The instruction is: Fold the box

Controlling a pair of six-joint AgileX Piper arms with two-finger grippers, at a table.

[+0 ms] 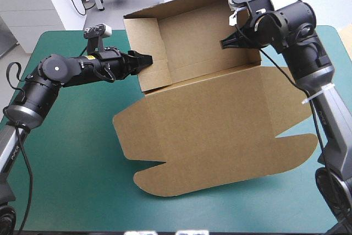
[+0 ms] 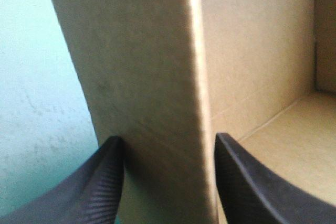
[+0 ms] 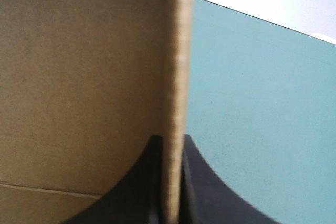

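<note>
Clamped with the right gripper (image 1: 227, 41) on the right wall of the box (image 1: 220, 119), black fingers (image 3: 205, 182) all but closed over the board's edge, judged a hold to keep that raised wall upright. Straddling the left wall with the left gripper (image 1: 144, 59), spread wide, one finger outside and one inside, not visibly pinching — likely steadying it for a tuck. Found toward the far side of the teal-green cover (image 1: 71, 152), tray part walled up between both grippers, lid flat nearer the robot — under neither

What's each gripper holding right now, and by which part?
Right gripper is shut on the box, pinching its right wall's rim. Left gripper straddles the left wall with fingers apart, so it isn't clamping it.
</note>
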